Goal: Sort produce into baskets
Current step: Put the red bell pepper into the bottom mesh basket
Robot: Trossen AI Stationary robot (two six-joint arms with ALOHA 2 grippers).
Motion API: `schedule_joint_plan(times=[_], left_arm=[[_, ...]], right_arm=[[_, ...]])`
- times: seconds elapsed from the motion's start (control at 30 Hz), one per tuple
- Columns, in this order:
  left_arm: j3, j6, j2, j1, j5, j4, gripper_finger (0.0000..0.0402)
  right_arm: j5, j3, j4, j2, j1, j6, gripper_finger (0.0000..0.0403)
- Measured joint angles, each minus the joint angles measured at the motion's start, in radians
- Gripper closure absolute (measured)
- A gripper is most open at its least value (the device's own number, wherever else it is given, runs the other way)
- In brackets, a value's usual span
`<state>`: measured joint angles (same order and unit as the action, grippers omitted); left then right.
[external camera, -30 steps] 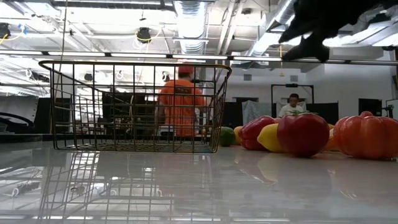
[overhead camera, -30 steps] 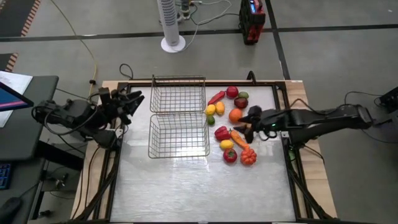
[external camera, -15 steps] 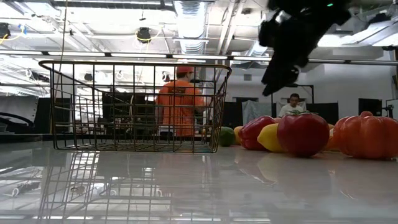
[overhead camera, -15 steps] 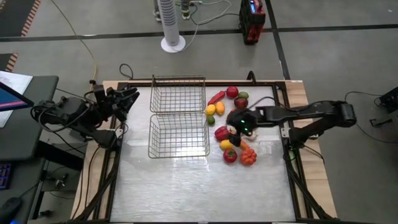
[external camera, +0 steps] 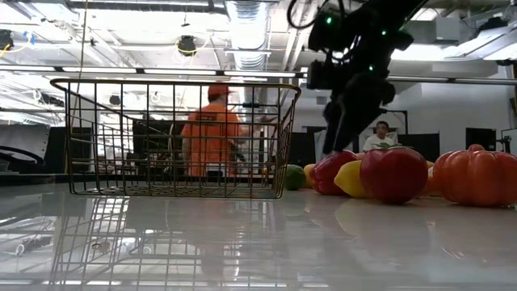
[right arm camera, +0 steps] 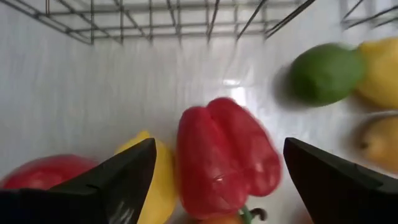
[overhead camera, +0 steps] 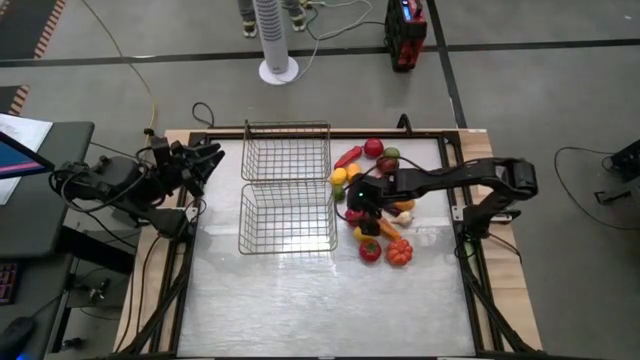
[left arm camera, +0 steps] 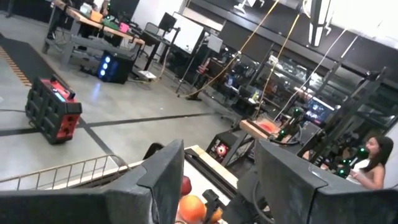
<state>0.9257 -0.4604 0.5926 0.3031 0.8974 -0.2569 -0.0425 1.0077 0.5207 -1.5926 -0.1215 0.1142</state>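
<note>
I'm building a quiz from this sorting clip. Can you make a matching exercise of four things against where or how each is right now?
Things:
1. red pepper
2. right gripper
3. left gripper
4. baskets

States:
A. waiting at the table's left edge
B. empty, side by side
C. open, straddling a pepper
D. on the table between two dark fingers

Pairs: 1-D, 2-C, 3-A, 4-B

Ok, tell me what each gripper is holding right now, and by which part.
Nothing is held. The right gripper hangs open over the red bell pepper, fingers either side, not closed on it. The left gripper waits open at the table's left edge, empty.
</note>
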Motion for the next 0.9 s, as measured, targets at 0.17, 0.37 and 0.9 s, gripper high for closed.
schedule_joint_plan(times=[0.17, 0.37, 0.9], left_arm=[[0.000, 0.001, 0.000, 0.000, 0.000, -0.001, 0.0219], [0.000, 0.005, -0.003, 0.000, -0.001, -0.001, 0.0219], [0.000, 0.005, -0.019, 0.000, 0.001, 0.001, 0.0219]], right_arm=[[-0.012, -0.001, 0.002, -0.069, 0.000, 0.027, 0.0029], [-0.012, 0.001, 0.032, -0.132, 0.001, 0.029, 0.0065], [0.022, -0.002, 0.098, 0.042, -0.006, -0.061, 0.0085]])
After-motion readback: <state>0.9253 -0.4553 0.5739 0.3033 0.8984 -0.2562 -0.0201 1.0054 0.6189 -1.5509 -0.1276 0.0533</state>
